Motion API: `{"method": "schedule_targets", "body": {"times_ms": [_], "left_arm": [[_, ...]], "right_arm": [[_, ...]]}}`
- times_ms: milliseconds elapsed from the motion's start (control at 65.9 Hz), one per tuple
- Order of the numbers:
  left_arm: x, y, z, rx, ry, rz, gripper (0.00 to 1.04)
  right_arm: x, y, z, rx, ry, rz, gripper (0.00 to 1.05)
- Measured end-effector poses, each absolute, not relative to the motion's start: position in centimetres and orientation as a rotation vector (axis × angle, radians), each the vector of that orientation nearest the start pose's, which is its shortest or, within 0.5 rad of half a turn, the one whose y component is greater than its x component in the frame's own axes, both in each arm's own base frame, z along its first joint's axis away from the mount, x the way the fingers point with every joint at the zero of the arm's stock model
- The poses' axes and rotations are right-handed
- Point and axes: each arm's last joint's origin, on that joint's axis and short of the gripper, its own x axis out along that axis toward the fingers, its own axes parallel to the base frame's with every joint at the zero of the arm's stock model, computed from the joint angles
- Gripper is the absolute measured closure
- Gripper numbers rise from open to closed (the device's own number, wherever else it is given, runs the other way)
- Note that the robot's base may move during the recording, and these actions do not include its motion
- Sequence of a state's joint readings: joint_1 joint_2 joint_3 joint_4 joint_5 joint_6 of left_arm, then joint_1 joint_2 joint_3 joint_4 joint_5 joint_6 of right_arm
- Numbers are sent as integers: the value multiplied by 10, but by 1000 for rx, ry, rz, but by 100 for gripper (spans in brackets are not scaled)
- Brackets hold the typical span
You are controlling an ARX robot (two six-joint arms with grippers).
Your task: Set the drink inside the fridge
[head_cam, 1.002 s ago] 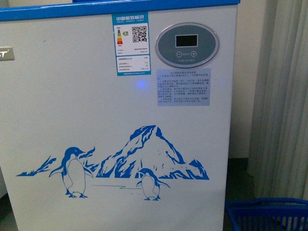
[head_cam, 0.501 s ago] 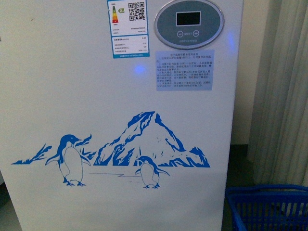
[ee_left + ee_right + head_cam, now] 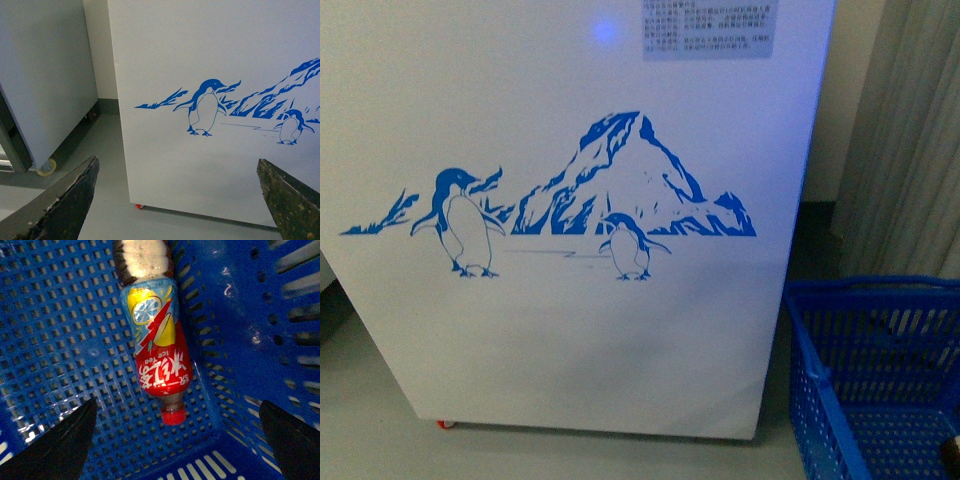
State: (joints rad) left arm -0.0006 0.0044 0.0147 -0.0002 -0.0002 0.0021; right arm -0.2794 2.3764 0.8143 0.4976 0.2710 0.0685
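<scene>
One drink (image 3: 157,350) is all that matters right now: an iced-tea bottle with a red cap, lying on its side on the bottom of the blue basket (image 3: 60,340), close against one wall near a corner. The step in hand looks like the pick-up. The right end effector (image 3: 177,402) hangs above the bottle with its jaws spread wide and nothing between them.

To do it well, I would come straight down with the fingers straddling the bottle across its width. The labelled middle is the place to close, not the narrow neck (a round body gripped near the cap could roll or squirt out). The wall beside the bottle leaves little room on that side. The finger going there must slip between bottle and mesh without catching the lattice.

The jaws look set roughly across the bottle's long axis, with a slight skew worth trimming out. In the right wrist view the bottle runs lengthways away from the camera. Its cap is nearest and sits about midway between the two fingertips, so the side-to-side line-up seems good. How high the fingers are above it I cannot tell.

The left end effector (image 3: 176,162) is likewise spread wide and empty. It faces the white front of the fridge (image 3: 570,350), which stands on the floor (image 3: 360,420) just beside the basket. The fridge's lids are out of view, so whether it is open cannot be told.
</scene>
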Motion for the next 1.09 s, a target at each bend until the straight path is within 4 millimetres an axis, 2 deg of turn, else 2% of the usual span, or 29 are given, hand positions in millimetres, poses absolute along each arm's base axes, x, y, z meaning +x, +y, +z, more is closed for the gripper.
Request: {"method": "schedule_targets", "body": {"times_ms": [106,395,835,1093], "left_arm": [[97,0,168,2,-10,0,8],[97,0,168,2,-10,0,8],[97,0,168,2,-10,0,8],[97,0,168,2,-10,0,8]], "right_arm": [[318,-103,-77,52,1095,-564,8],[330,-125,-137,90,1158,-635,8],[332,-135,-177,162,1278,-618,8],[329,-140,-177,197,1281,-608,39]]}}
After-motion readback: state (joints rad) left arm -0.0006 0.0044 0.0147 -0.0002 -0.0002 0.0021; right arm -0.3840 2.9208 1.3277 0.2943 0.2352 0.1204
